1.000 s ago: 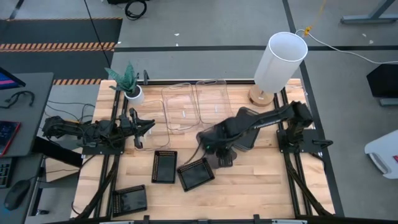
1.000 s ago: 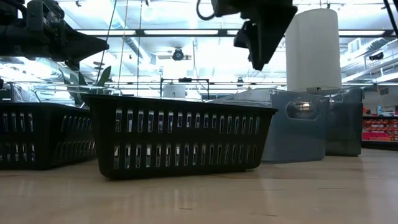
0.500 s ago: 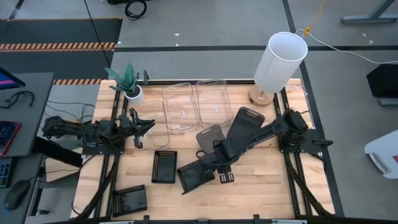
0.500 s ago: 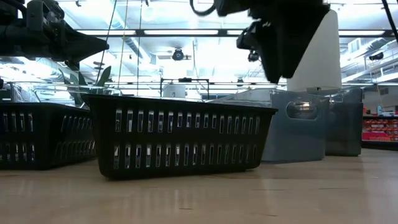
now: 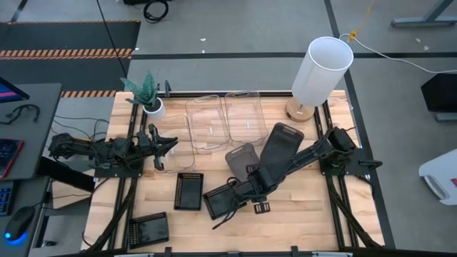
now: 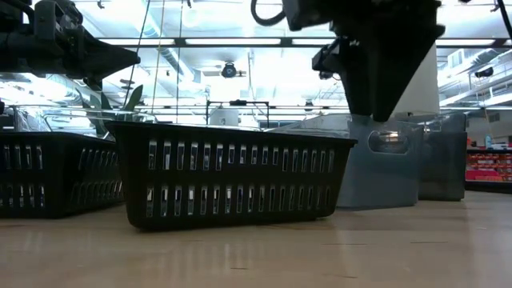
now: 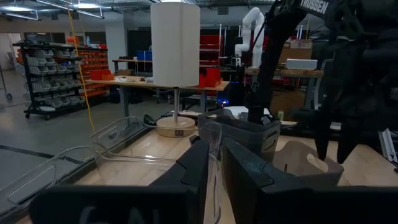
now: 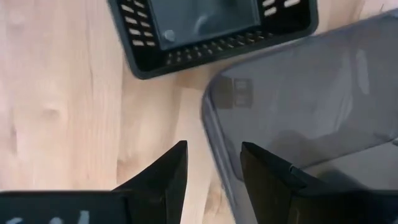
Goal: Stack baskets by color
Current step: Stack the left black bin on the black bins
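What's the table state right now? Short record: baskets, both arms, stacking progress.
clear baskets: three, two side by side at the table's back and one at their left
grey baskets: two visible, mid-table beside the right arm
black baskets: three, apart at the front
stacking: none visible
right tool: open, empty, above the wood between a black basket and a grey one
left tool: idle, over the leftmost clear basket

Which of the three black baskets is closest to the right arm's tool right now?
The tilted black basket in the middle of the table, right beside the right tool. The other two black baskets lie farther left.
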Controlling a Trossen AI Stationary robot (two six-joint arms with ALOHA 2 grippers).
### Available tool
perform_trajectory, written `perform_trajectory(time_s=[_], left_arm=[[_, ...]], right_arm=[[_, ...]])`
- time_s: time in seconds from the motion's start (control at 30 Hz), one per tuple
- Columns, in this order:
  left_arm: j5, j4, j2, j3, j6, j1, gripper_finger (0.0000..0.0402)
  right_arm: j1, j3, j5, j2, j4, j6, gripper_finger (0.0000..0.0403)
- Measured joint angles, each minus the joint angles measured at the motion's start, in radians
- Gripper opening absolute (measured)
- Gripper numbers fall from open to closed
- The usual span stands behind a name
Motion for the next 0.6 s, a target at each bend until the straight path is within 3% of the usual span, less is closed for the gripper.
perform_trajectory(time_s=[0.6], left_arm=[[0.000, 0.000, 0.000, 0.000, 0.000, 0.000, 0.0058]], right_arm=[[-0.016, -0.221, 0.028, 0.000, 0.269, -0.049, 0.0154]])
